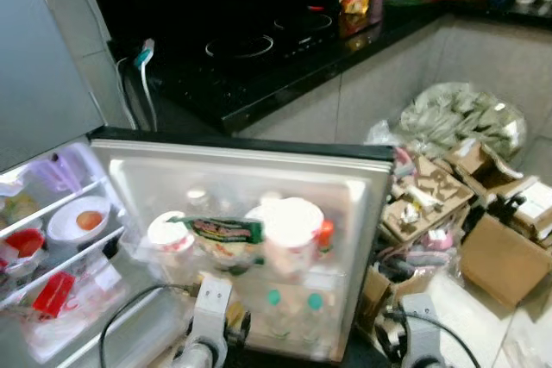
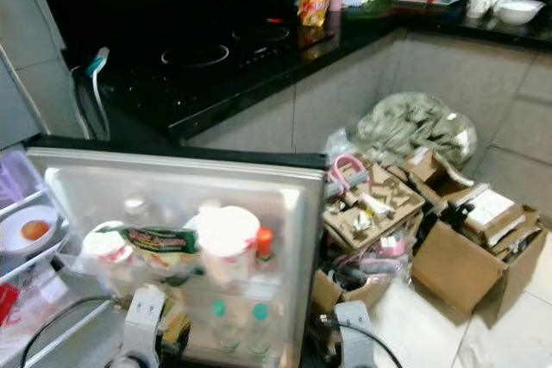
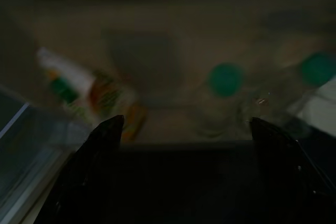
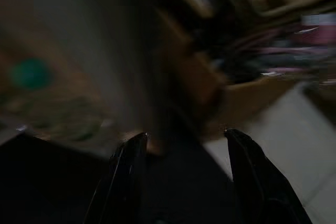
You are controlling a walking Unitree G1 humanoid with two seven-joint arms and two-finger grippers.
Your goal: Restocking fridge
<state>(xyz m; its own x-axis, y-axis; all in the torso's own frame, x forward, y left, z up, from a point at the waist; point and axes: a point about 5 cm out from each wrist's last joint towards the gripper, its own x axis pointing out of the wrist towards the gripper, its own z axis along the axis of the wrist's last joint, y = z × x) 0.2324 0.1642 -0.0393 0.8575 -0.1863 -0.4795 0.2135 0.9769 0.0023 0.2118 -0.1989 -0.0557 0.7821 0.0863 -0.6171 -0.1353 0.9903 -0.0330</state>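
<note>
So the fridge door (image 1: 362, 204) is swung wide open and its racks are right in front of the robot. The left gripper (image 3: 184, 129) sits low, aimed at the bottom door rack, jaws spread apart with nothing in them. Straight ahead of it stand two green-capped bottles (image 3: 226, 80), upright, so their long axis runs vertical, caps up. The right gripper (image 4: 184, 140) is also spread and empty, but it's off past the door edge, toward the cardboard boxes (image 1: 504, 256) on the floor. My guess is the left arm is the nearer one for anything in that rack. Cups (image 1: 289, 230) fill the rack above.
</note>
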